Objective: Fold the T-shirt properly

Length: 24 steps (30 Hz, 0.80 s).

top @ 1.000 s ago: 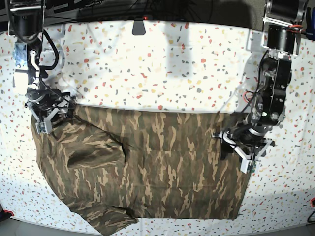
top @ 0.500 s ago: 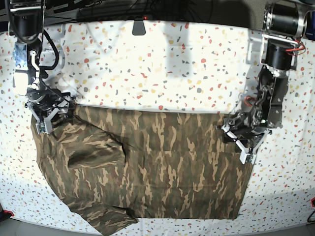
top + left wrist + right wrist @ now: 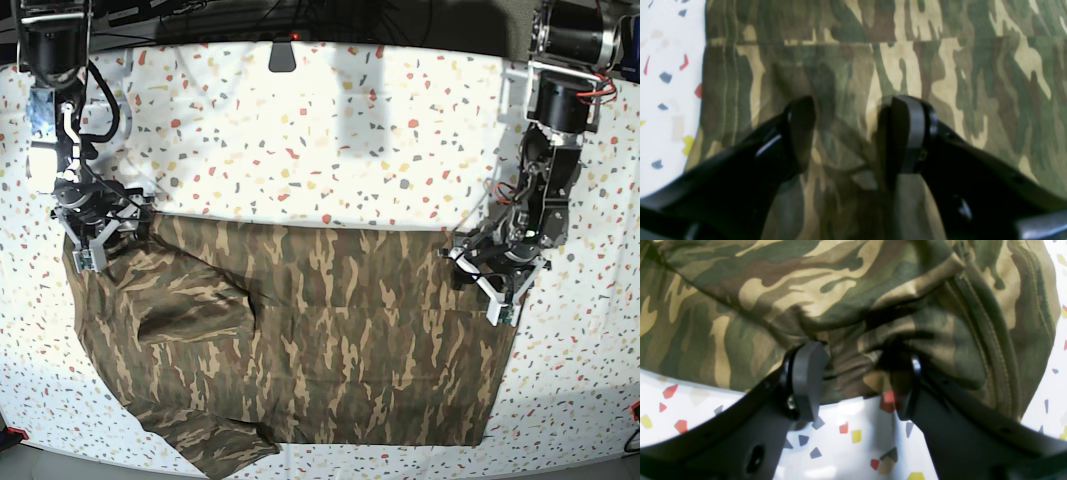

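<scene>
The camouflage T-shirt [image 3: 320, 330] lies spread flat over the near half of the table, its far edge straight. My left gripper [image 3: 492, 285] hovers at the shirt's right edge. In the left wrist view the left gripper [image 3: 850, 133] is open and empty over flat cloth [image 3: 940, 66], beside the stitched hem [image 3: 723, 100]. My right gripper [image 3: 95, 240] sits at the shirt's far left corner. In the right wrist view the right gripper [image 3: 857, 380] has its jaws apart, straddling a bunched, wrinkled edge of cloth [image 3: 846, 323].
The speckled white table [image 3: 330, 130] is bare behind the shirt. A small black object [image 3: 283, 55] sits at its far edge. A folded-over sleeve [image 3: 190, 310] makes a raised flap on the shirt's left. The shirt's near left corner [image 3: 220, 455] reaches the table's front edge.
My left gripper has moved back along the shirt's right edge toward its far right corner. The right arm and the shirt have not visibly moved.
</scene>
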{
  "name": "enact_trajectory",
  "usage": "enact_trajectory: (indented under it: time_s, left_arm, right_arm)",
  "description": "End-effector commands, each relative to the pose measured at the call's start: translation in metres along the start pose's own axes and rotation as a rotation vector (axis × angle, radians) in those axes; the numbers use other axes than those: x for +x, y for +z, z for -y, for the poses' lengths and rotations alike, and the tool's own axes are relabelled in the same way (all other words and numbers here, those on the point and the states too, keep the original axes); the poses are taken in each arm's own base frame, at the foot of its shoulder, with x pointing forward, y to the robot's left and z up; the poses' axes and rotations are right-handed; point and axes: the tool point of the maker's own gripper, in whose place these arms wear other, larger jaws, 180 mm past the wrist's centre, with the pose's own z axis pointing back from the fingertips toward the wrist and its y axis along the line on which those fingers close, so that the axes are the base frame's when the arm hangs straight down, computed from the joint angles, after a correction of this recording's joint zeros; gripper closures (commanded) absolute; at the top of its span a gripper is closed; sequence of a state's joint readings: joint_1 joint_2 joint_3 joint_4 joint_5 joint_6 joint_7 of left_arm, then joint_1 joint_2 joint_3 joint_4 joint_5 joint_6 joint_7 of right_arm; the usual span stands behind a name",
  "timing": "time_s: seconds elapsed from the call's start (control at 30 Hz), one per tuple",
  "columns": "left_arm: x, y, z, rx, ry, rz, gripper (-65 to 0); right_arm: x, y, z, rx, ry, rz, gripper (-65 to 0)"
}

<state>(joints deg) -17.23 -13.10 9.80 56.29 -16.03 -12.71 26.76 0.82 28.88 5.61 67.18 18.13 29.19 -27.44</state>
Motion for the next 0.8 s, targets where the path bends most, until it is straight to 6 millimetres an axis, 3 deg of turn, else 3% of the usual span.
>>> enact_trajectory:
  time_s: [0.0, 0.3, 0.63, 0.77]
  left_arm:
    - [-0.062, 0.000, 0.006, -0.016, 0.025, -0.233, -35.2]
    - [-0.074, 0.004, 0.002, -0.015, -0.008, -0.351, -35.2]
    - [0.003, 0.002, -0.001, -0.030, -0.077, -0.312, -35.1]
    - [0.023, 0.002, 0.000, -0.045, -0.108, -0.303, -35.0]
  right_arm:
    - [-0.033, 0.002, 0.004, -0.013, 0.046, -0.146, -32.5]
    - [-0.032, 0.002, 0.004, -0.012, 0.045, -0.139, -32.5]
    - [-0.031, 0.002, 0.004, -0.012, 0.046, -0.139, -32.5]
    - [-0.031, 0.002, 0.004, -0.012, 0.046, -0.138, -32.5]
